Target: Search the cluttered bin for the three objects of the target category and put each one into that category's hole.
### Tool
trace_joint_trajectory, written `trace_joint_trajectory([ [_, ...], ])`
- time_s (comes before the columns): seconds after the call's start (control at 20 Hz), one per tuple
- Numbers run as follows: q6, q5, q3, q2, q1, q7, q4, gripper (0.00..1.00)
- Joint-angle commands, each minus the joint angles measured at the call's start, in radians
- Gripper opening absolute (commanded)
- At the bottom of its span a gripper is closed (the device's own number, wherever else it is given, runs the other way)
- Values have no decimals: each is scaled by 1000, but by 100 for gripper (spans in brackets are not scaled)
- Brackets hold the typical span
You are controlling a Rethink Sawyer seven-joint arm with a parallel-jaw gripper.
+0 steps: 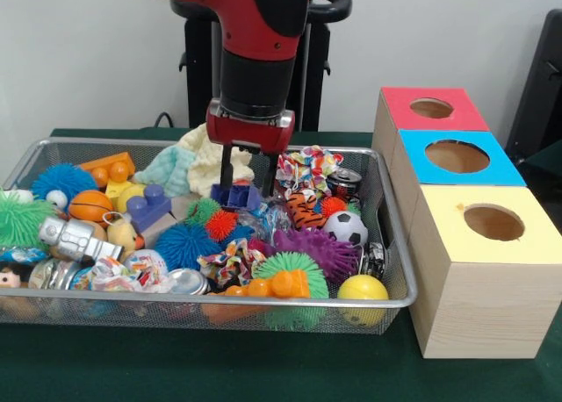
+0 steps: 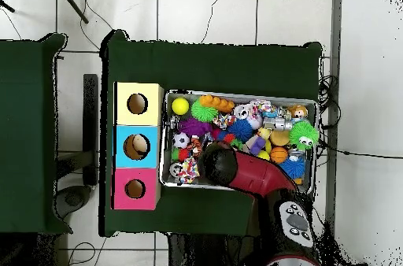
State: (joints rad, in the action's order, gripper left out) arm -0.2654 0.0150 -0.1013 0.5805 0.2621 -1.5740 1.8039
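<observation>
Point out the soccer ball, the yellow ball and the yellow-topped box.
soccer ball [image 1: 346, 227], front view, on its white and black face.
yellow ball [image 1: 362, 289], front view, on its rounded top.
yellow-topped box [image 1: 457, 226], front view, on the yellow lid left of the hole.

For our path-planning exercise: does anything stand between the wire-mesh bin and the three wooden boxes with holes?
Nothing visible does. The red box, blue box and yellow box stand close beside the bin, holes facing up and uncovered. Only the bin's own mesh wall must be cleared. The gripper is down inside it, fingers open.
</observation>
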Motion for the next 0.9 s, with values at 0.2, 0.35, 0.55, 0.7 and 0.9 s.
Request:
trace_joint_trajectory([
  [0.2,20,7,67,-10,-27,-173,34,100],
  [0.35,6,-20,73,-31,-31,-134,21,100],
  [0.55,29,-69,177,-61,30,-40,24,100],
  [0.7,65,-93,211,-78,50,-38,34,100],
  [0.9,89,-111,208,-92,48,-73,36,100],
])
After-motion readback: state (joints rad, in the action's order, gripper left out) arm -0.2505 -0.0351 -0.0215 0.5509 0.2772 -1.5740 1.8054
